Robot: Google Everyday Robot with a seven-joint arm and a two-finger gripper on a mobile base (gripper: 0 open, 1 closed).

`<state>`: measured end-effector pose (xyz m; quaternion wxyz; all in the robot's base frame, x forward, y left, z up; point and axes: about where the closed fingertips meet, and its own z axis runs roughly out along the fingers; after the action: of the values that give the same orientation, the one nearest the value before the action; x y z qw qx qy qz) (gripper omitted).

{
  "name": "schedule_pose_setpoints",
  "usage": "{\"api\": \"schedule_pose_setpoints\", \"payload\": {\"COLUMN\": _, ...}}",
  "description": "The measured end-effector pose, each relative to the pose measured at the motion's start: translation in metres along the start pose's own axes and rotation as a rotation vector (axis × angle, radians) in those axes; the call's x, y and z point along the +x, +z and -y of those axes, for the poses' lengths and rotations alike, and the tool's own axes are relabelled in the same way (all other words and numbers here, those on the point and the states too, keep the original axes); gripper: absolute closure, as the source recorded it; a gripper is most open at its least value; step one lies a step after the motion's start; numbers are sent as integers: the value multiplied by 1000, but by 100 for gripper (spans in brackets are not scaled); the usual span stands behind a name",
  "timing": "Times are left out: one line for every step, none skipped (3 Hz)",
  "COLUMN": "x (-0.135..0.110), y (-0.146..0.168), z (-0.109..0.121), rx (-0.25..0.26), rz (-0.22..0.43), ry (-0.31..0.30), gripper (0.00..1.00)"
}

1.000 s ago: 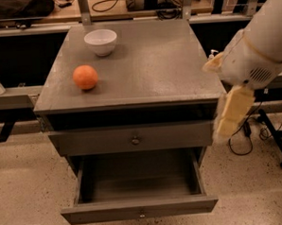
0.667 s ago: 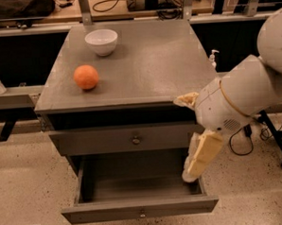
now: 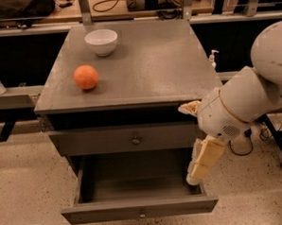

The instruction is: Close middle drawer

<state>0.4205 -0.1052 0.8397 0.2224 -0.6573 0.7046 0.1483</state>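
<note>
We see the grey desk (image 3: 167, 65) filling the centre, and the white arm (image 3: 244, 99) reaching in from 3 o'clock. The middle drawer (image 3: 103, 213) stands pulled well out at 6 o'clock, its slim front panel low in view, below the taller drawer front (image 3: 95, 141), which is shut. The tool (image 3: 195, 175) hangs at 4 o'clock, over the open drawer's right rear corner; it is wide open. A white bowl (image 3: 101, 41) and an orange (image 3: 86, 77) sit on top at 11 o'clock, and the tiny knob (image 3: 142, 213) marks the panel's centre.

To close it well, we judge the tool should come out in front of the panel, near the knob, and push straight towards 12 o'clock. A push from the right end may skew the drawer in its runners.

Against a second ago, the tool has dropped from beside the taller front towards 7 o'clock. The drawer is just as far out, and bowl and orange have not moved.
</note>
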Motion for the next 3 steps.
{"api": "schedule_pose_setpoints", "payload": {"x": 44, "y": 48, "z": -9, "rx": -42, "rz": 57, "ry": 40, "gripper": 0}}
{"api": "schedule_pose_setpoints", "payload": {"x": 127, "y": 107, "z": -12, "rx": 26, "rz": 151, "ry": 15, "gripper": 0}}
{"api": "schedule_pose_setpoints", "payload": {"x": 158, "y": 130, "z": -13, "rx": 70, "rz": 175, "ry": -27, "gripper": 0}}
